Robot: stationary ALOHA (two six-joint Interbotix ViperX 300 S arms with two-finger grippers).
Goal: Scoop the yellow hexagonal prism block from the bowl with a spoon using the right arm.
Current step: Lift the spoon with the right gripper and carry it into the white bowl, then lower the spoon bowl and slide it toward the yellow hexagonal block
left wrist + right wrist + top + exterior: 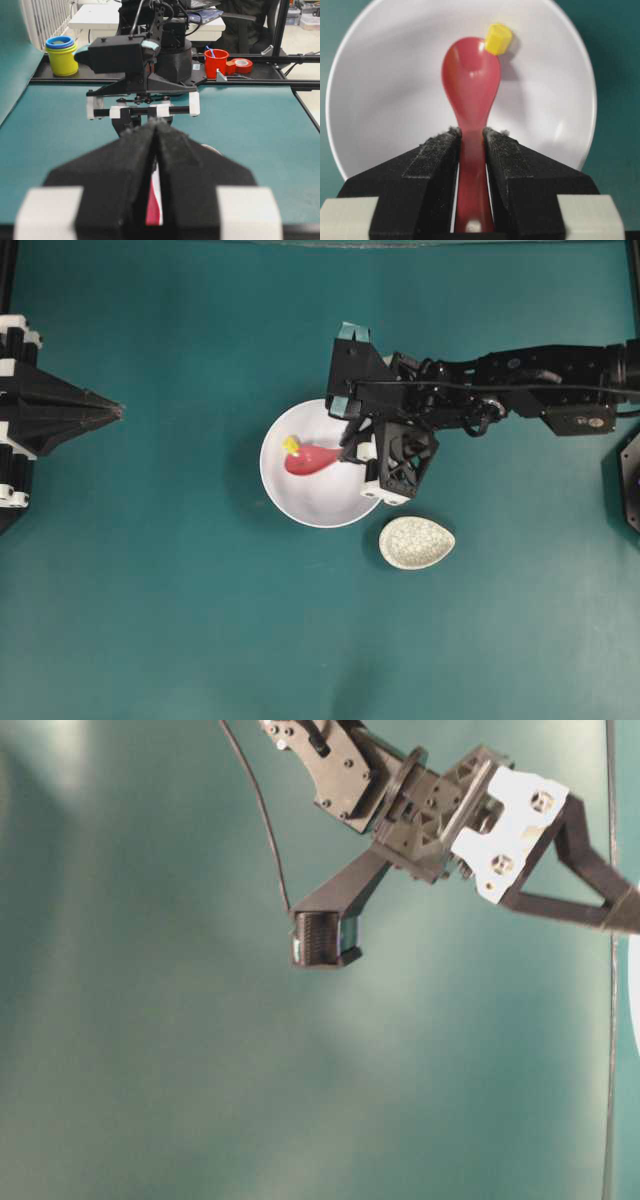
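Observation:
The white bowl [275, 490] sits at the table's middle and fills the right wrist view [385, 100]. Inside it lies the pinkish-red spoon [312, 459], head pointing left. My right gripper [350, 452] is shut on the spoon's handle, with both pads pressed to its sides [471, 132]. The yellow hexagonal prism block [498, 38] touches the far right rim of the spoon head [470, 75]; whether it rests on the rim or beside it I cannot tell. From overhead the block [291, 445] is at the spoon's left tip. My left gripper [115, 410] is shut and empty at the far left, its fingertips meeting [156, 125].
A small speckled beige dish [416, 542] lies just right of and below the bowl. Beyond the table's far edge stand stacked yellow and blue cups [62, 55], a red cup [216, 62] and a tape roll [242, 64]. The right arm's wrist [500, 830] hangs over the mat.

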